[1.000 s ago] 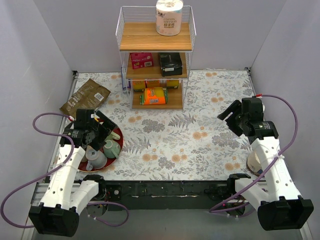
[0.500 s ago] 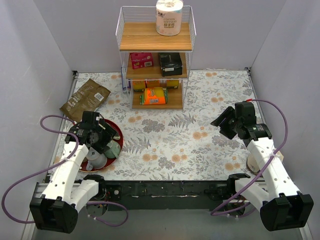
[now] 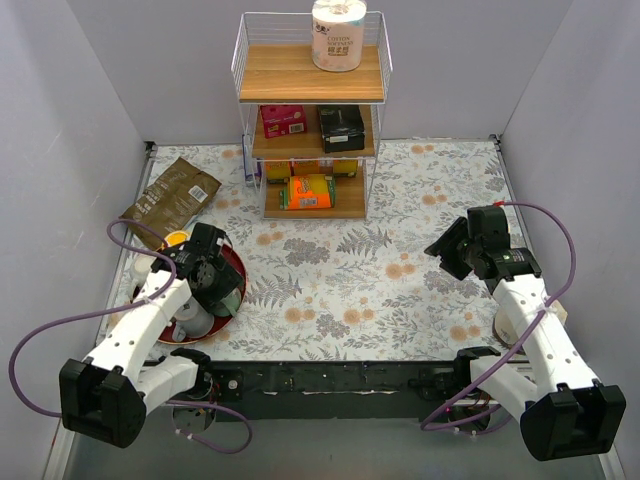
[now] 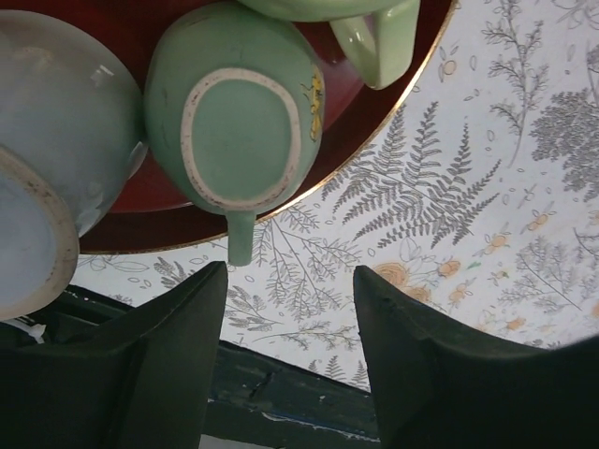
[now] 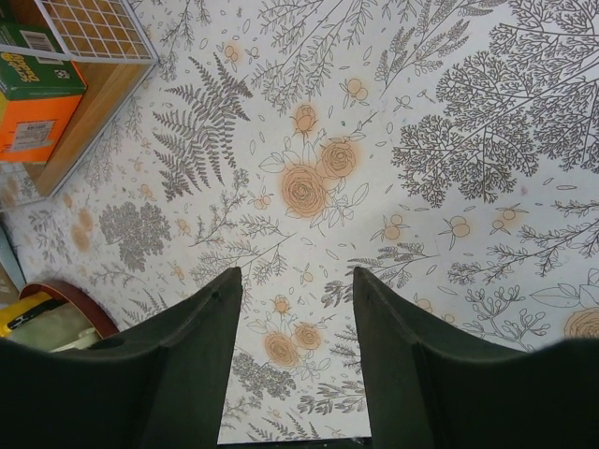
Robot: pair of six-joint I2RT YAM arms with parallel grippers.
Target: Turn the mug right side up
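A green mug stands upside down on the red tray, base up, its handle pointing over the tray's near rim. A second green mug lies just beyond it, and a pale blue mug is at its left. In the top view the tray is at the near left, with the green mug partly under my arm. My left gripper is open and empty, hovering above the tray's right rim near the upside-down mug's handle. My right gripper is open and empty above the floral cloth at the right.
A wire shelf with a paper roll and boxes stands at the back centre. A brown bag lies at the back left, and a yellow object sits by the tray. A tan cup is beside the right arm.
My left gripper has dropped and shifted slightly toward the near side of the tray, by its right rim. My right gripper has dropped slightly and shifted a little left. Nothing was grasped.
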